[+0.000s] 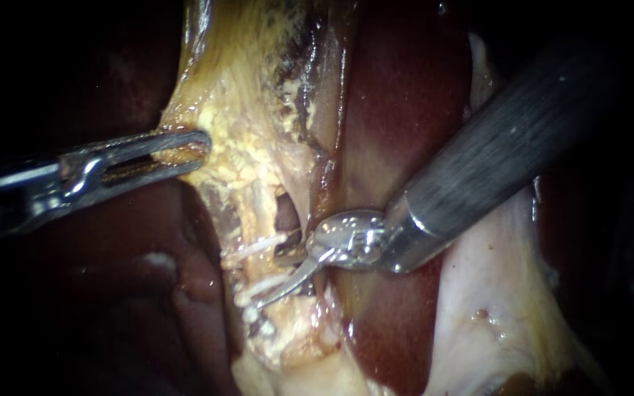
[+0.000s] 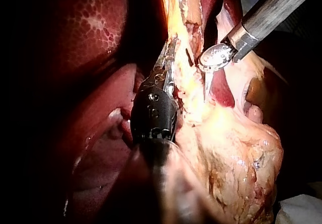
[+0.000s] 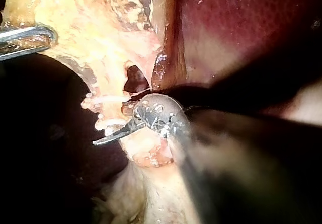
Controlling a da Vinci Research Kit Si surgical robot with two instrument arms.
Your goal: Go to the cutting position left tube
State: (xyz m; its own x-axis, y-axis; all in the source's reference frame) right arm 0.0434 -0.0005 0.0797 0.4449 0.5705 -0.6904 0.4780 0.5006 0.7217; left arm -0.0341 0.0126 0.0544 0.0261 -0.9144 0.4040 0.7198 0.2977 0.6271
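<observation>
The right instrument (image 1: 267,281) is nearly at its place. Its tip sits low on the left tube (image 1: 252,268), right where the white clips (image 1: 257,247) are. Its two blades stand apart with a gap between them and hold nothing. One curved blade lies across the tube by the lower clips. The other blade is partly hidden by tissue, so I cannot say for sure that the tube sits between them.

I think most of the trip is done. What is left looks like a small fix: get the bare bit of tube between the clips into the middle of the blades. No cut shows on the tube.

The left instrument (image 1: 185,150) works from the other side. Its jaws are closed on the yellow tissue (image 1: 251,147) higher up. They seem to hold it out to the side, so the tube is stretched and easy to see.

Everything is wet, soft and shiny, so it may slip or bend when touched. The room is tight. A small hole (image 1: 285,216) opens just beside the tube. The dark red liver (image 1: 398,110) lies close behind the right instrument. The clips sit near each other, so the space for the blades is small. All around it is dark.
</observation>
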